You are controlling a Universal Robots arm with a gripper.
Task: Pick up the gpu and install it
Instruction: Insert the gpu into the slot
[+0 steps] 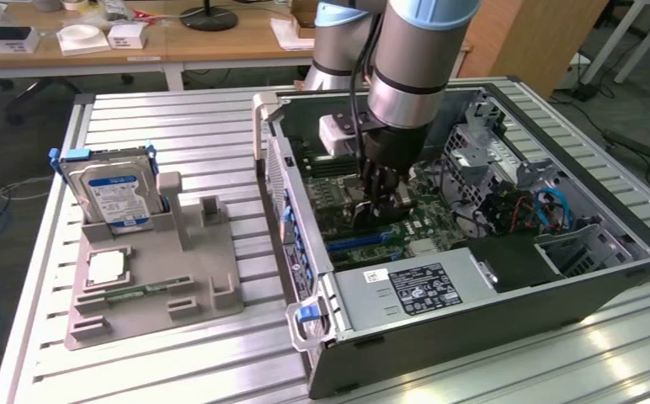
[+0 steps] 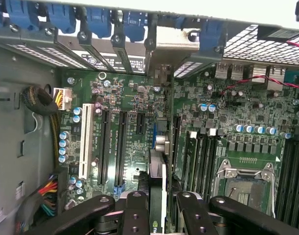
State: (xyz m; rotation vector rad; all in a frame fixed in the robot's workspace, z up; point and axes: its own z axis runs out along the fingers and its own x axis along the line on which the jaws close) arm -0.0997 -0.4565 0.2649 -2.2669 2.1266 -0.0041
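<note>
The gripper is down inside the open computer case, clamped on the gpu, which it holds edge-on just above the motherboard. This looks like the install step: the card hangs over the long black slots near the case's rear brackets. Seating it calls for lining its edge with one slot and pressing straight down.

gpu in pc case, w/ pincer.

high exterior, close wrist above motherboard
</note>
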